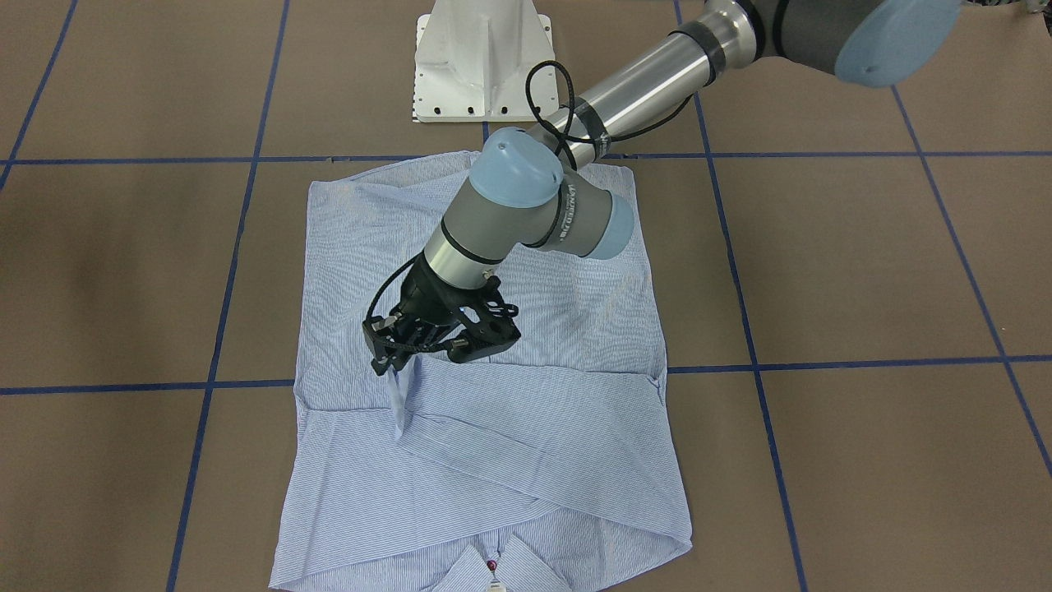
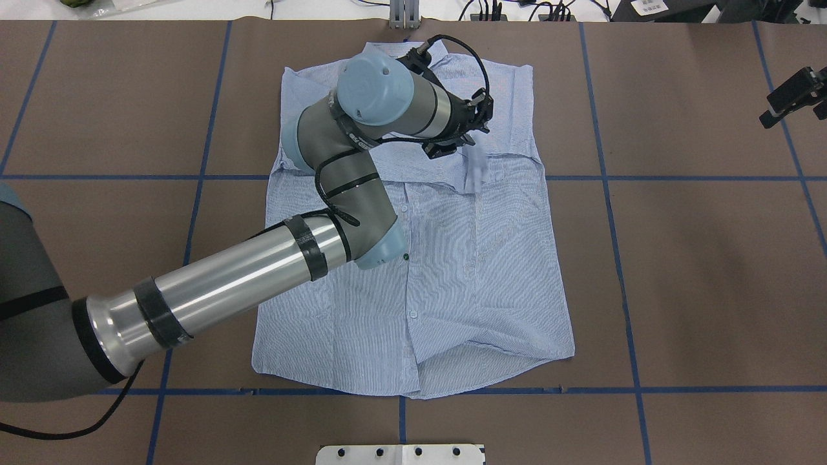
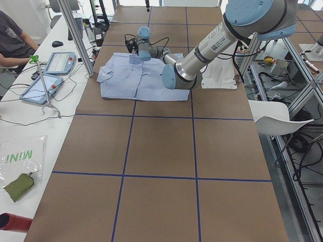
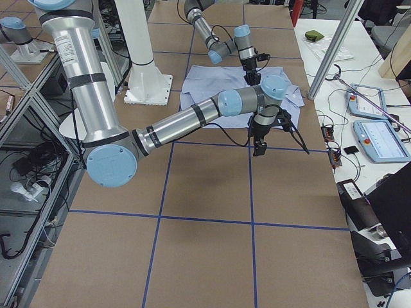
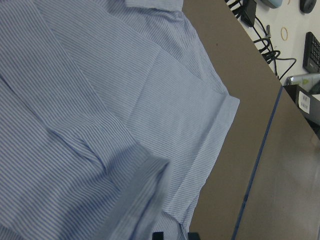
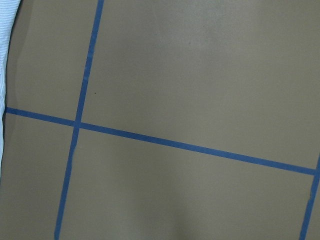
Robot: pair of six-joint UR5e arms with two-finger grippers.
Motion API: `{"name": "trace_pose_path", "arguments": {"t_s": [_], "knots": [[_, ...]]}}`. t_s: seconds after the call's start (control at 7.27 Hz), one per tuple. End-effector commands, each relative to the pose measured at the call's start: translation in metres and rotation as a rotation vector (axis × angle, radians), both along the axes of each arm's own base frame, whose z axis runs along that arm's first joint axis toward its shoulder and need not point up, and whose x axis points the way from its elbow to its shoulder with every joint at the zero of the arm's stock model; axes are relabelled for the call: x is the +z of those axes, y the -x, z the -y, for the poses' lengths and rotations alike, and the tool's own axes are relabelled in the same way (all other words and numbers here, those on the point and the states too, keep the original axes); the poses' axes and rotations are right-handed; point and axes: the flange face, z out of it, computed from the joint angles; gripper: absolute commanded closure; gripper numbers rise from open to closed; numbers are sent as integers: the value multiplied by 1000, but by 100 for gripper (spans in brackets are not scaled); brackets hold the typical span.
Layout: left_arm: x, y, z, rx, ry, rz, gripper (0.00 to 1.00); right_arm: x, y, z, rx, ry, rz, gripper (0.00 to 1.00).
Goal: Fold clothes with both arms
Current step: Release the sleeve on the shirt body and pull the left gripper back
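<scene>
Looming largest under the overhead camera, grey-and-silver metal left arm [image 2: 226,284] with pale blue joint caps, stretched over a light blue-and-white finely striped button-up shirt [image 2: 491,271]. Spread face up and flat on the matte brown table [image 2: 711,258], collar [image 1: 526,567] at the edge farthest from the robot, hem nearest its base, likely for easy reach from both sides. Black two-finger left gripper [image 1: 393,362] clenched on a pinch of thin cloth at the end of a long sleeve [image 1: 534,427], drawing it up into a small peak over the chest. Sleeve laid slantwise across the front, probably meant to go inward and narrow the garment. Soft, limp, cotton-like weave, creased at the folds, with a crisp doubled edge at the cuff in the left wrist view, and a small green button [image 2: 405,257] on the placket. Black right gripper [image 2: 789,98] well apart over bare table near blue tape grid lines [image 2: 678,177], touching nothing, seemingly out of the way. Wide open.
</scene>
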Motion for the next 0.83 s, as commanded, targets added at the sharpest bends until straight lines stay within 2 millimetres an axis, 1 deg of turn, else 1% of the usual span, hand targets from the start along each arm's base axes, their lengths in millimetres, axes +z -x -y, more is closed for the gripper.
{"name": "trace_pose_path", "arguments": {"t_s": [0.0,0.14,0.28,0.41,0.55,0.69], "knots": [[-20,-13,-29,-6,-57,-19,0,-1,0,-1,6,4,0,0],[-15,-8,-31,-1,-60,-22,0,-5,1,-3,9,3,6,0],[-1,5,-36,0,-62,-21,0,-10,0,-16,26,27,42,0],[-1,28,-43,16,-86,24,0,-14,-2,-41,50,41,47,0],[-3,66,-56,63,-97,77,0,-27,3,-69,59,45,54,0],[14,106,-78,70,-115,94,0,-50,20,-91,77,62,66,0]]}}
